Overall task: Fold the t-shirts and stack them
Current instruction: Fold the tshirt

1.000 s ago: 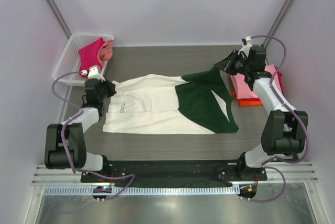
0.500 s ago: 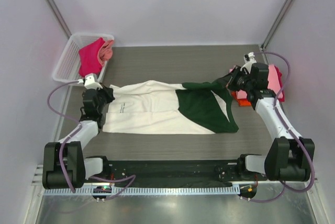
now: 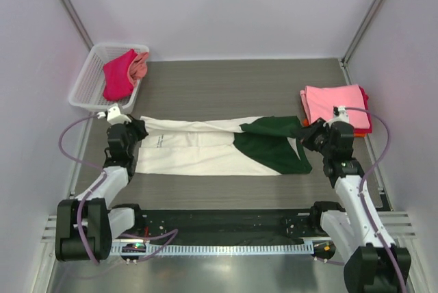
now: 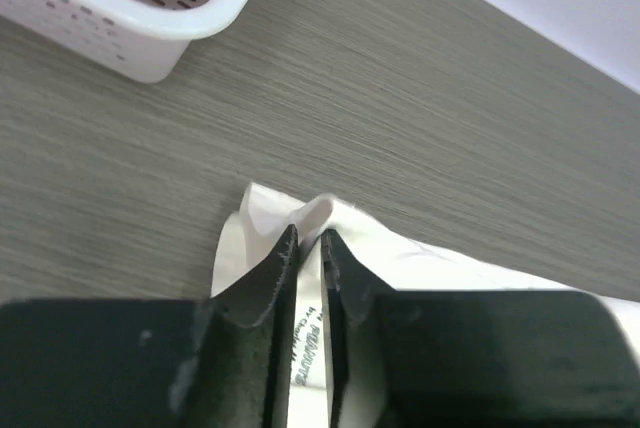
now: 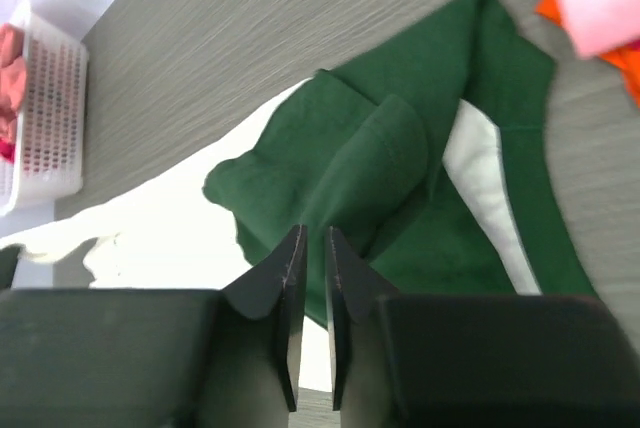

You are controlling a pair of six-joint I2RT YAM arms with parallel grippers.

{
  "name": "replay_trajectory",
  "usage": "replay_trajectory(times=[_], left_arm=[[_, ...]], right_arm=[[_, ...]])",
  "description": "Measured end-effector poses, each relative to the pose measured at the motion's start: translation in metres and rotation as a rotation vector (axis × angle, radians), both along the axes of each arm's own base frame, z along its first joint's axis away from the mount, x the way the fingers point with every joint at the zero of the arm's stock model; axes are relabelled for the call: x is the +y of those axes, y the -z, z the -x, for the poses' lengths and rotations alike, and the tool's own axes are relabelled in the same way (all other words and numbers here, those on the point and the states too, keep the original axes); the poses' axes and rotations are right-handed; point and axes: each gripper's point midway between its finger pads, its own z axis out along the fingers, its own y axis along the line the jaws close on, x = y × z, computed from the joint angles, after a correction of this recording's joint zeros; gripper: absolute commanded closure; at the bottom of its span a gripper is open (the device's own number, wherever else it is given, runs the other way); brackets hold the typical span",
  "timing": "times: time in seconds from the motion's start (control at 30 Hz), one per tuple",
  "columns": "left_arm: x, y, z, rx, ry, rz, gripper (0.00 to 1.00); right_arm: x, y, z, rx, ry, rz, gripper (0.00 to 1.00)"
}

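Observation:
The cream t-shirt [image 3: 198, 153] with dark green sleeves lies in a long folded band across the table's middle. My left gripper [image 3: 135, 131] sits at its left end; in the left wrist view its jaws [image 4: 310, 231] pinch a raised peak of cream cloth [image 4: 430, 258], with only a narrow slit between them. My right gripper [image 3: 308, 139] sits at the green right end. Its jaws [image 5: 315, 231] are also nearly together, and a green fold [image 5: 400, 148] runs up to the tips. A folded pink t-shirt [image 3: 333, 101] tops a stack at the right with orange [image 5: 625, 58] beneath.
A white mesh basket [image 3: 85, 87] stands at the back left, its wall [image 4: 150, 33] near my left gripper. It holds a magenta tee [image 3: 118, 77] and a paler pink one [image 3: 140, 66]. Grey walls and frame posts close in both sides.
Both grippers came toward the near edge, drawing the shirt's far edge over itself into a narrower band. The right arm left the pink stack, uncovering it. Both jaws have eased slightly apart.

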Motion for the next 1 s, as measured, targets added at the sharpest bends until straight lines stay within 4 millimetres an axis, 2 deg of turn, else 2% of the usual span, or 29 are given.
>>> replay_trajectory(times=[0.03,0.07,0.1,0.17,0.23,0.37,0.47,0.53,0.63,0.7,0.8,1.0], left_arm=[[0.000,-0.001,0.004,-0.009,-0.007,0.010,0.77],[0.001,-0.003,0.008,-0.019,-0.020,0.025,0.65],[0.002,-0.003,0.014,-0.030,-0.037,0.040,0.59],[0.006,-0.003,0.025,-0.049,-0.073,0.063,0.38],[0.011,-0.003,0.036,-0.075,-0.117,0.090,0.34],[0.026,-0.012,0.052,-0.110,-0.244,0.169,0.11],[0.034,-0.020,0.056,-0.105,-0.329,0.247,0.07],[0.033,-0.027,0.051,-0.077,-0.345,0.281,0.05],[0.026,-0.041,0.034,-0.033,-0.328,0.335,0.06],[0.017,-0.045,0.021,0.005,-0.294,0.367,0.07],[0.002,-0.037,0.006,0.083,-0.233,0.402,0.09],[-0.024,-0.001,-0.007,0.277,-0.153,0.393,0.13]], right_arm=[[-0.003,0.001,0.004,-0.013,0.027,-0.006,0.73],[-0.006,0.002,0.010,-0.028,0.055,-0.013,0.51],[-0.009,0.005,0.016,-0.043,0.084,-0.020,0.45],[-0.014,0.009,0.023,-0.069,0.125,-0.022,0.43],[-0.019,0.009,0.029,-0.099,0.162,-0.027,0.44],[-0.020,0.000,0.025,-0.129,0.165,-0.020,0.51],[-0.012,0.007,0.011,-0.036,0.108,-0.013,0.53],[-0.004,0.009,-0.003,0.014,0.054,-0.006,0.50],[0.020,0.019,-0.020,0.097,-0.047,0.039,0.44],[0.043,0.021,-0.030,0.129,-0.126,0.084,0.42],[0.064,0.023,-0.049,0.150,-0.186,0.144,0.39],[0.058,0.042,-0.093,0.216,-0.132,0.250,0.40]])
